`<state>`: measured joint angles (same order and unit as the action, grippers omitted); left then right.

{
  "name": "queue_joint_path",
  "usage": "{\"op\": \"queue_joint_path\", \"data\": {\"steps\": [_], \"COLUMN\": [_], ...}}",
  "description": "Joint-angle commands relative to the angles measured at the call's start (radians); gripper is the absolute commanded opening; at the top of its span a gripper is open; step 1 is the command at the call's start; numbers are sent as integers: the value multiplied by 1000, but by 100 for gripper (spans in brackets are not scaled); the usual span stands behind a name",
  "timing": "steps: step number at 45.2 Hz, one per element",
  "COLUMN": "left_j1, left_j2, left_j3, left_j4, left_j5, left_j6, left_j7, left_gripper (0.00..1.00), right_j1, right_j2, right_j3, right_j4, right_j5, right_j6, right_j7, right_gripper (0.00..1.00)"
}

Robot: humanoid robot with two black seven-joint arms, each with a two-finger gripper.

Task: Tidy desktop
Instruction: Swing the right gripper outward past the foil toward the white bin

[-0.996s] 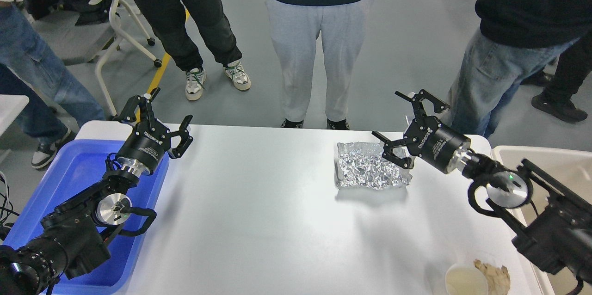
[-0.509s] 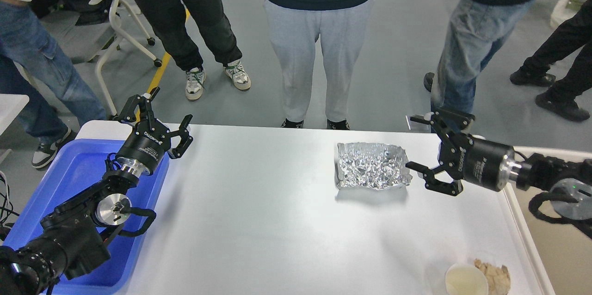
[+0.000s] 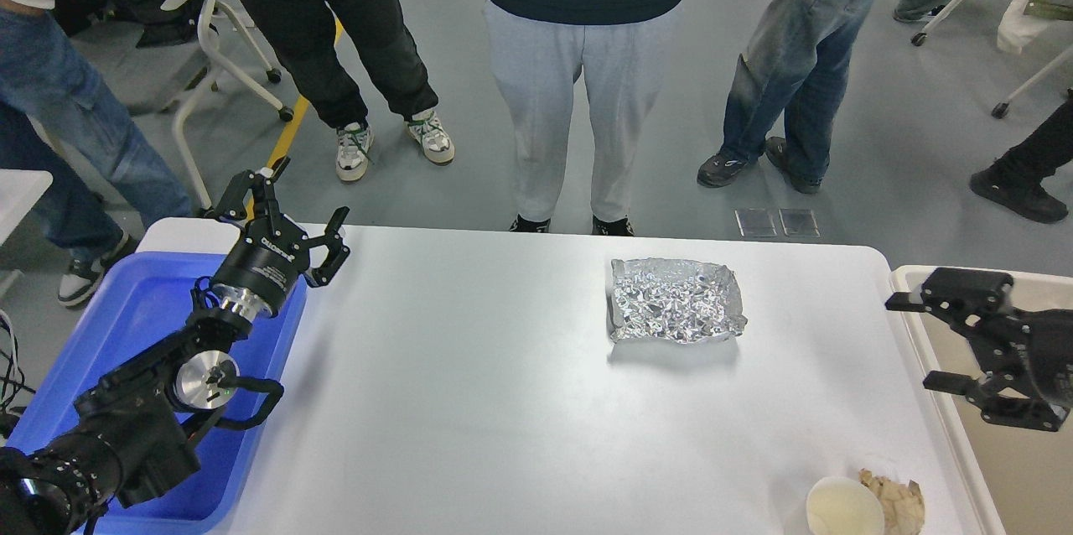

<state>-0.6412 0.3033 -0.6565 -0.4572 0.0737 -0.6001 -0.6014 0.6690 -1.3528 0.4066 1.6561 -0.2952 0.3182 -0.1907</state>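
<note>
OK, both grippers spread, holding nothing: left gripper point(image 3: 281, 208) over the blue tub point(image 3: 126, 325), right gripper point(image 3: 922, 342) over the beige bin point(image 3: 1006, 451). Desktop point(image 3: 503, 401) between them (foil sheet point(image 3: 676, 300) on it).

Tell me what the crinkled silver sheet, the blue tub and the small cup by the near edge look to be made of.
The crinkled silver sheet looks like aluminium foil: mirror-bright and full of sharp creases. The blue tub looks like moulded plastic, smooth with a soft sheen. The small cup seems to be paper or thin plastic, matte off-white; the view leaves that open.
</note>
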Motion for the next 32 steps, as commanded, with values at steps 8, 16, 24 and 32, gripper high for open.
{"op": "queue_joint_path", "data": {"steps": [8,16,24,32], "left_j1": [0,0,0,0], "left_j2": [0,0,-1,-1], "left_j3": [0,0,0,0], "left_j4": [0,0,0,0], "left_j5": [0,0,0,0], "left_j6": [0,-1,0,0], "left_j7": [0,0,0,0], "left_gripper": [100,100,100,100], "right_j1": [34,32,34,34], "right_j2": [-161,-143,-101,-54], "right_j3": [-207,-242,-291,-335], "right_j4": [89,89,87,73], "right_j5": [-228,-279,-324,-341], "right_j6": [32,-8,-27,-36], "right_j7": [-9,-9,-9,-9], "right_gripper": [100,100,100,100]}}
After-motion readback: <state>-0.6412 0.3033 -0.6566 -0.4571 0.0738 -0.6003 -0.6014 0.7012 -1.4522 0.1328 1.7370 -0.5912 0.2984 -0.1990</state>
